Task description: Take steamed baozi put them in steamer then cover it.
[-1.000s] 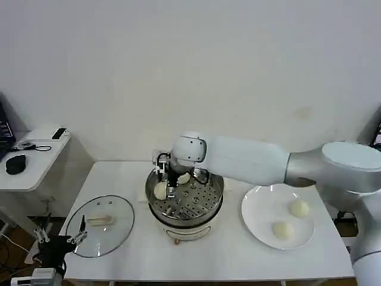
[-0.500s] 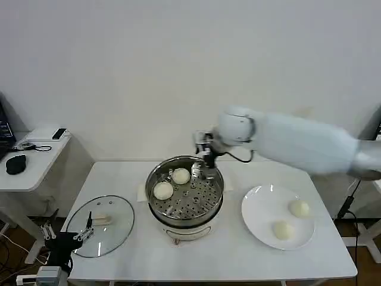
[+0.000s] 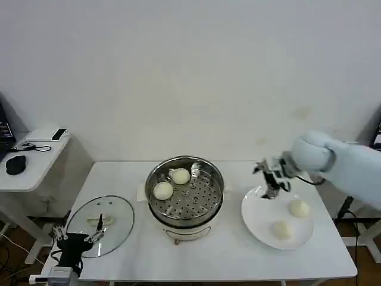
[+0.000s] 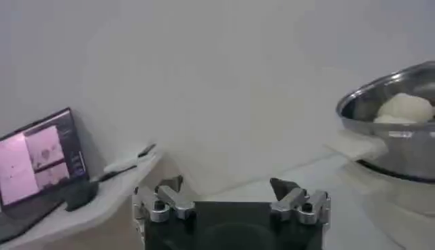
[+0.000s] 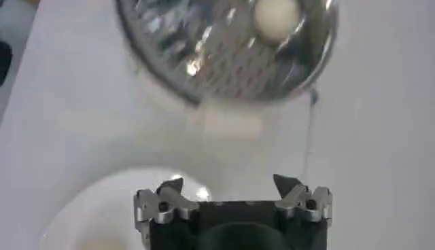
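partly cut off, right hand (image 3: 271, 179) spread over plate (image 3: 257, 220); left hand (image 3: 77, 238) spread, raised.

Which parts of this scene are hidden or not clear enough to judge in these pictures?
- Left wrist view: the steamer is cut by the frame edge; one baozi peeks over its rim.
- Right wrist view: the plate is cut off and blurred; its buns cannot be made out.
- Head view: the left gripper sits partly over the cover.
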